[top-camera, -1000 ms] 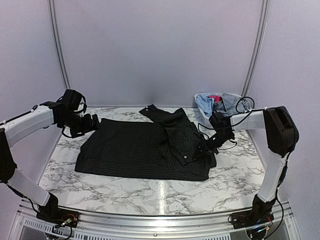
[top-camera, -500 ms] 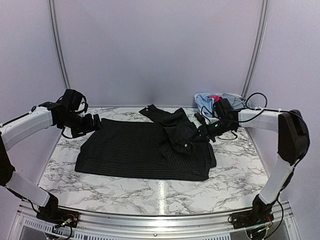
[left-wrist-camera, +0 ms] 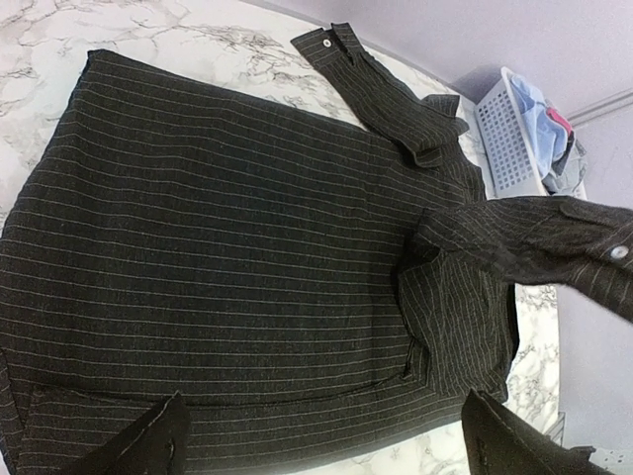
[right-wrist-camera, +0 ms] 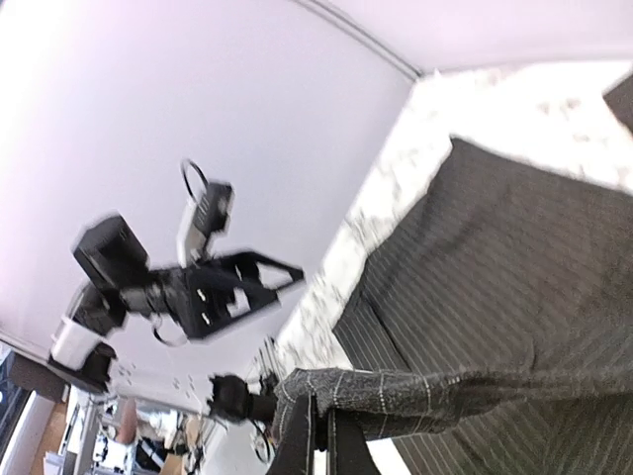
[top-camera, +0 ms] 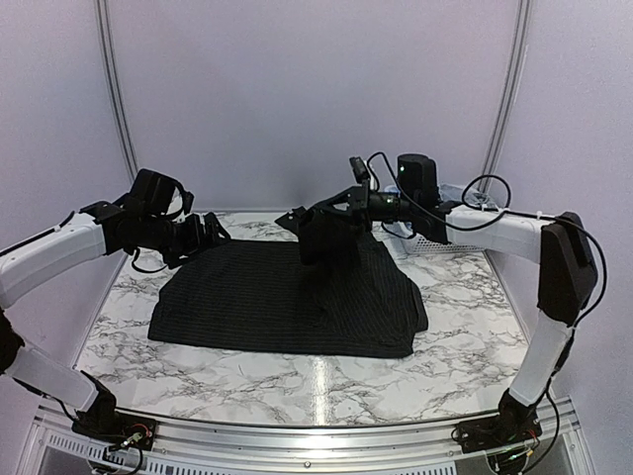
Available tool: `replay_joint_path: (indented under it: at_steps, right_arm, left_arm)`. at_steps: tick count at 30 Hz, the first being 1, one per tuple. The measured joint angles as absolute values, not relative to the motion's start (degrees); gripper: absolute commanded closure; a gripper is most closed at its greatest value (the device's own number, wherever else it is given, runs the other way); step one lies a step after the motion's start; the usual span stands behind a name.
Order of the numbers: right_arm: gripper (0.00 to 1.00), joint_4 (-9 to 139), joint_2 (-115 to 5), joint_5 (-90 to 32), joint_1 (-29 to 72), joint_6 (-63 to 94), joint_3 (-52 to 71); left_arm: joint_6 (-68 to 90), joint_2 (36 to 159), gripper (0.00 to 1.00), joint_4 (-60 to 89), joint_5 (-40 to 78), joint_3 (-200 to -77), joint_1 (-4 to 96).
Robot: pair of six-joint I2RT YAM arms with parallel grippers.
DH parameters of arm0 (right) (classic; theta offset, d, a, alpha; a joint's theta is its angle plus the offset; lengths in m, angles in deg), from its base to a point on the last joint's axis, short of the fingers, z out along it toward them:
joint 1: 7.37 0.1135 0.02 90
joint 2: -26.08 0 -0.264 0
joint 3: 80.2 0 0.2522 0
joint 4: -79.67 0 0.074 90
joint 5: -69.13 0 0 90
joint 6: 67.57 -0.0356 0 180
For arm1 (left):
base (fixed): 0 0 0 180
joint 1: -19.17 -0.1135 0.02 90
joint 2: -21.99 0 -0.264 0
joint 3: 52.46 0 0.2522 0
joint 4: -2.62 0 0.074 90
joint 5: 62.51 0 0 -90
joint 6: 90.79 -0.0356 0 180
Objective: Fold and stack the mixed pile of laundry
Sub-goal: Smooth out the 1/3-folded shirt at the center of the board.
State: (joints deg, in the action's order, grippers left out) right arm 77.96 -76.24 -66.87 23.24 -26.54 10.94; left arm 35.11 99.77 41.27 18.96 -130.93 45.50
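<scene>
A large black pinstriped shirt [top-camera: 267, 302] lies spread flat on the marble table, filling most of the left wrist view [left-wrist-camera: 227, 257]. My right gripper [top-camera: 315, 212] is raised above the shirt's middle and shut on one sleeve's cuff [right-wrist-camera: 376, 391], which hangs stretched from its fingers [right-wrist-camera: 318, 435]. The other sleeve [left-wrist-camera: 381, 89] lies toward the back. My left gripper [top-camera: 208, 233] hovers open at the shirt's back left edge, its fingertips [left-wrist-camera: 148, 450] wide apart over the cloth with nothing between them. Light blue [left-wrist-camera: 539, 104] and pink-red [left-wrist-camera: 560, 119] pieces sit in the basket.
A white lattice basket [left-wrist-camera: 499, 139] stands at the back right corner, half hidden behind my right arm in the top view [top-camera: 440, 243]. Marble table [top-camera: 297, 381] shows in front of the shirt. Pale walls close in the back and sides.
My right gripper closed on the sleeve and has lifted it up and to the left, over the shirt's body. My left gripper has shifted a little right, toward the shirt.
</scene>
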Motion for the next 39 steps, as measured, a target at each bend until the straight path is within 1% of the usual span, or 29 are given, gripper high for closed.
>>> replay_joint_path:
  at_steps: [4,8,11,16,22,28,29,32,34,35,37,39]
  right_arm:
    - [1.0,81.3,-78.4,-63.7,23.3,-28.6,17.9]
    - [1.0,85.2,-78.4,-61.8,24.1,-29.7,19.2]
    - [1.0,87.3,-78.4,-60.2,26.7,-30.3,16.6]
    - [1.0,90.0,-79.4,-57.8,34.4,-31.4,9.7]
    - [1.0,93.5,-84.6,-55.9,42.1,-33.6,5.8]
    - [0.97,101.0,-88.7,-53.4,44.2,-39.7,-1.8]
    - [0.96,101.6,-88.9,-52.8,44.3,-40.6,-3.0]
    - [0.88,103.7,-89.0,-51.1,44.4,-43.0,-6.0]
    - [0.87,105.0,-89.0,-50.4,44.5,-44.7,-7.8]
    - [0.84,105.5,-89.0,-50.1,44.5,-45.6,-8.9]
    - [0.75,105.7,-89.0,-49.8,44.5,-47.4,-11.0]
    - [0.7,104.7,-88.8,-50.0,44.5,-48.2,-12.4]
  left_arm:
    - [35.7,99.8,0.01,40.7,19.5,-130.9,45.8]
    - [36.3,99.8,0.01,40.4,20.3,-130.5,45.2]
    - [36.8,99.7,0.01,40.2,20.4,-129.1,43.5]
    - [37.6,99.5,0.01,40.2,19.2,-125.5,39.9]
    - [37.6,98.6,0.01,40.2,17.4,-120.7,39.0]
    - [38.1,97.7,0.08,39.3,15.8,-116.3,39.1]
    - [38.4,97.3,0.09,38.8,15.5,-115.5,39.3]
    - [39.9,96.1,0.1,36.0,14.8,-112.5,40.9]
    - [41.5,95.5,0.1,33.8,14.3,-110.0,42.8]
    - [42.4,95.3,0.11,32.7,14.0,-108.7,44.0]
    - [43.9,95.3,0.12,31.4,13.9,-106.8,46.0]
    - [45.3,95.3,0.13,30.3,14.0,-105.7,47.7]
